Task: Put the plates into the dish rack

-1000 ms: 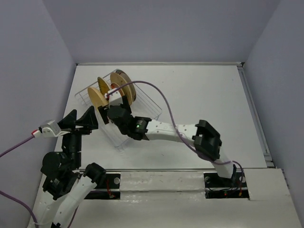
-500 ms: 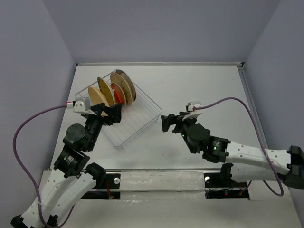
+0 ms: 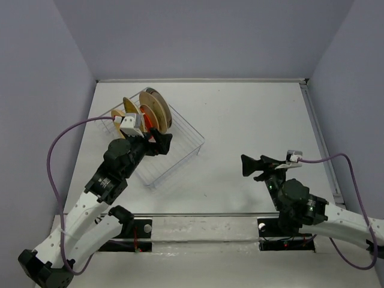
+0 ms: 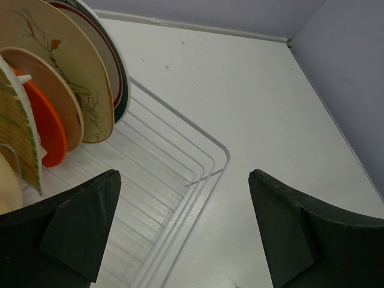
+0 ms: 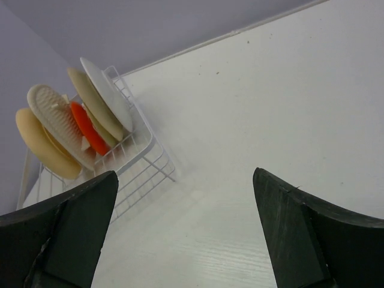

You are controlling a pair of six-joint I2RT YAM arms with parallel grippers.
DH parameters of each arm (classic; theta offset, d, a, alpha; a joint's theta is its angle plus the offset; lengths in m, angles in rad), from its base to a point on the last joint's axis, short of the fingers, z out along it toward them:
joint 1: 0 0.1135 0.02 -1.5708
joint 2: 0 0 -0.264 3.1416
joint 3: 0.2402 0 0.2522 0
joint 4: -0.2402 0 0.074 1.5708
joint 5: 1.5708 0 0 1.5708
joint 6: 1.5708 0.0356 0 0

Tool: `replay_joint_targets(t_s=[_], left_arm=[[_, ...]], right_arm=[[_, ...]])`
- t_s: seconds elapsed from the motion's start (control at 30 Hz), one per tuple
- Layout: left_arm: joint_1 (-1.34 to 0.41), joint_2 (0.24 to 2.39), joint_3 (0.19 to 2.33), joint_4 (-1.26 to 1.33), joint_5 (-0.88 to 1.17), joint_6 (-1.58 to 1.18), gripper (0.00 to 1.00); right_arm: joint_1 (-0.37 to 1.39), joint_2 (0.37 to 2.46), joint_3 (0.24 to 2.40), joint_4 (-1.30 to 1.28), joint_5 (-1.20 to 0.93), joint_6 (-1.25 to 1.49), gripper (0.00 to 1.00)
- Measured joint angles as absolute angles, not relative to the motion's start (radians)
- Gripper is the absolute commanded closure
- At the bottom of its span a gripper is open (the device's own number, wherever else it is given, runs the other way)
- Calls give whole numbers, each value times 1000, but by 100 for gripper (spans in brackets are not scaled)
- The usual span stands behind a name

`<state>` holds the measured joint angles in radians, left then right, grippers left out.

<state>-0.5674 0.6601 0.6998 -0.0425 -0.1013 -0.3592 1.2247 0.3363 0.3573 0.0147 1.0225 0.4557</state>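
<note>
Several plates stand on edge in the far left end of the clear wire dish rack (image 3: 180, 139). Among them are a white plate with a dark rim (image 3: 157, 101), a tan plate (image 3: 128, 106) and an orange-red plate (image 3: 146, 116). In the left wrist view, a tan plate with a leaf pattern (image 4: 57, 66) and the orange-red plate (image 4: 47, 129) sit up left of the rack's wires (image 4: 180, 162). My left gripper (image 3: 159, 143) (image 4: 183, 231) hovers open over the rack's middle, holding nothing. My right gripper (image 3: 244, 166) (image 5: 183, 234) is open and bare, well right of the rack (image 5: 135, 162).
The white table (image 3: 252, 120) ends in a raised rim at the far side and the right. Purple-grey walls close it in on three sides. Each arm's purple cable loops above its own side. The rack sits at an angle near the left wall.
My right arm has pulled back from the plates in the rack to the near right, its jaws opening fully. My left gripper has swung from left of the rack to over it.
</note>
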Motion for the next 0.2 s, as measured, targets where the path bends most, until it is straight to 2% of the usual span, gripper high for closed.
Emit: replay_joint_targets(t_s=[0.2], left_arm=[[-567, 657, 700, -31, -78, -365, 1]], right_arm=[[1225, 389, 359, -26, 1032, 468, 0]])
